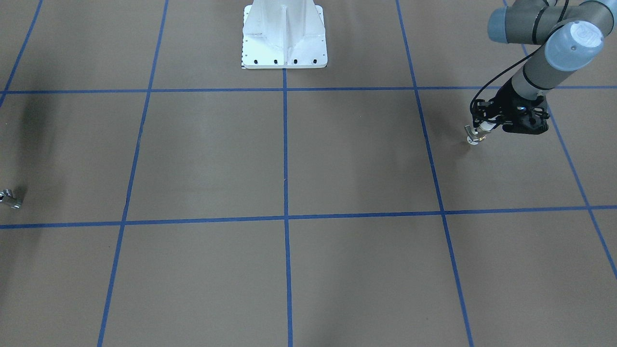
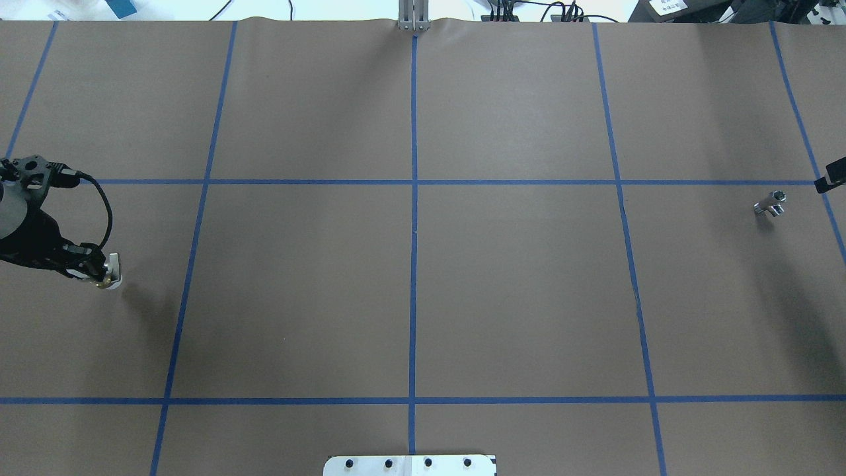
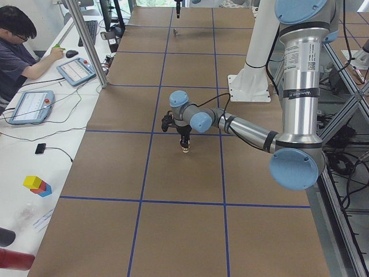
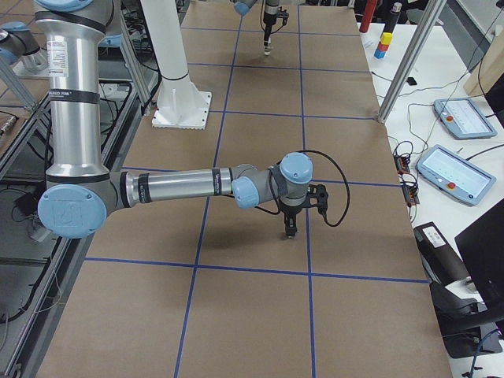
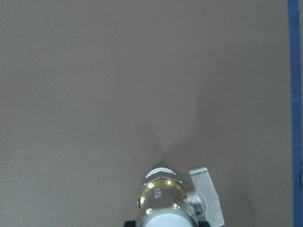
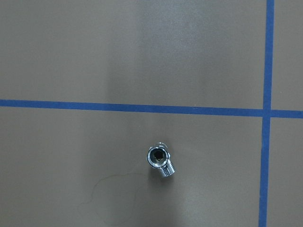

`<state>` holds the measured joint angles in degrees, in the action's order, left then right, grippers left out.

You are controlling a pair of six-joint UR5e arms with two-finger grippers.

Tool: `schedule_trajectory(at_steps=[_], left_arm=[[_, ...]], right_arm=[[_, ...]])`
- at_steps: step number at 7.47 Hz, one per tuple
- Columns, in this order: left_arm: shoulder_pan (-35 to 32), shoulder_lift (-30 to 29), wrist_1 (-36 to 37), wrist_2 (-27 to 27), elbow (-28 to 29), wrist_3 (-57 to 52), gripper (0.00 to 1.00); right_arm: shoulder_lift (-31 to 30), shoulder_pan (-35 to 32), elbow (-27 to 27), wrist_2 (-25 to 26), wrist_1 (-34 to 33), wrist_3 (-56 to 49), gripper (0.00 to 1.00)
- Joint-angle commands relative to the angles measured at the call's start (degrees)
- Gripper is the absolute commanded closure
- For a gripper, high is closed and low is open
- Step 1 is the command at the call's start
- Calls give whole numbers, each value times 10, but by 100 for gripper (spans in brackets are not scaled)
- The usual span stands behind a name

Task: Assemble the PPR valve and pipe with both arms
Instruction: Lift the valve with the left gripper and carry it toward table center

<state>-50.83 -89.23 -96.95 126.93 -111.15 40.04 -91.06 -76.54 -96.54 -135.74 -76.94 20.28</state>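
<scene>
My left gripper [image 1: 484, 127] is shut on the PPR valve [image 1: 474, 135], a brass body with a white collar and a side handle, also seen in the overhead view as the valve [image 2: 109, 274] at the table's left end. The left wrist view shows the valve [image 5: 163, 191] pointing down, low over the brown surface. The pipe [image 2: 770, 203], a small shiny silver stub, lies alone at the far right end; it is the pipe [image 6: 161, 162] in the right wrist view and the pipe [image 1: 9, 198] at the front view's left edge. My right gripper [image 4: 289, 228] hangs over it; I cannot tell whether it is open or shut.
Blue tape lines [image 2: 414, 198] divide the brown table cover into squares. The white bolted pedestal [image 1: 284, 36] stands at the robot's side of the table. A person [image 3: 17, 52] sits at a side desk with tablets, beyond the table's far long edge.
</scene>
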Motion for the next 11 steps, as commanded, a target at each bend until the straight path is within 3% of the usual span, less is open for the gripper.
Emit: schedule_trajectory(at_steps=[1, 2, 3, 4, 5, 6, 9, 11], left_arm=[[1, -135, 198, -1, -46, 4, 100], [12, -248, 312, -3, -40, 39, 100], [42, -341, 363, -4, -10, 75, 100], [54, -429, 360, -3, 72, 126, 100], [63, -537, 359, -2, 195, 130, 100], [76, -606, 323, -2, 291, 135, 100], [83, -632, 176, -2, 419, 136, 100], [109, -632, 120, -3, 456, 138, 100]], right_arm=[[0, 1, -5, 6, 0, 0, 0], [-1, 0, -5, 6, 0, 0, 0], [-1, 0, -2, 6, 0, 0, 0], [-1, 0, -1, 5, 0, -1, 0], [0, 0, 0, 4, 0, -1, 0], [0, 0, 2, 3, -1, -1, 0], [0, 0, 2, 1, -2, 0, 0], [0, 0, 2, 2, -4, -1, 0]])
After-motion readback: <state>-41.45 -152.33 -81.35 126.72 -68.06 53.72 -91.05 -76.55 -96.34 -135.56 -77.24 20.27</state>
